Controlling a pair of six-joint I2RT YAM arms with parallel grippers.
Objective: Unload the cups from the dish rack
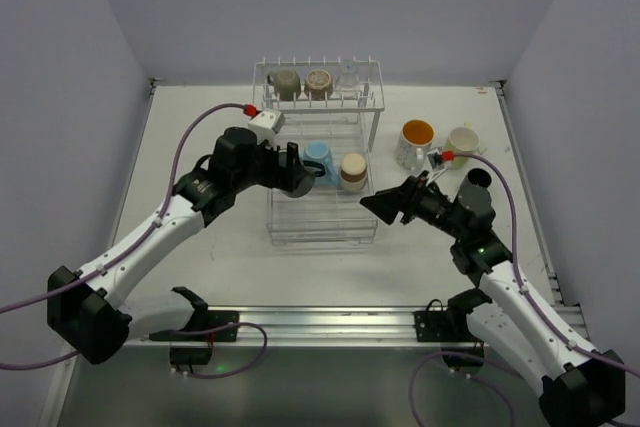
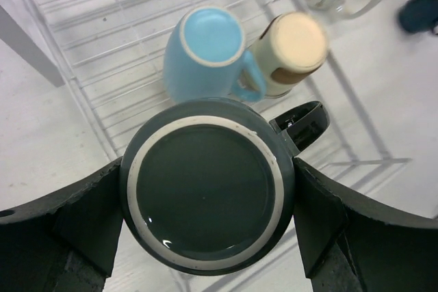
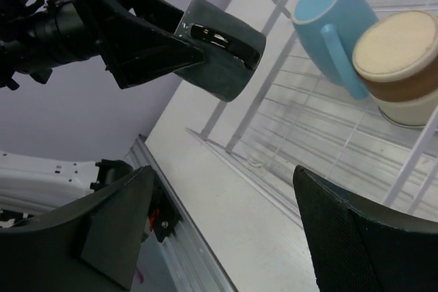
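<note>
left gripper [image 1: 287, 170] — clamped on dark green cup [image 2: 207, 195], base toward wrist, above dish rack [image 1: 318, 229] | right gripper [image 1: 390, 203] — fingers apart, empty; tan cup [image 1: 353, 169] ahead-left, near

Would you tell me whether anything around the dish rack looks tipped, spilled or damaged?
Nothing stands out. The light blue cup and tan cup sit bottoms up in the dish rack, as drying cups do; the left gripper holds the dark green mug. No spill or breakage shows.
</note>
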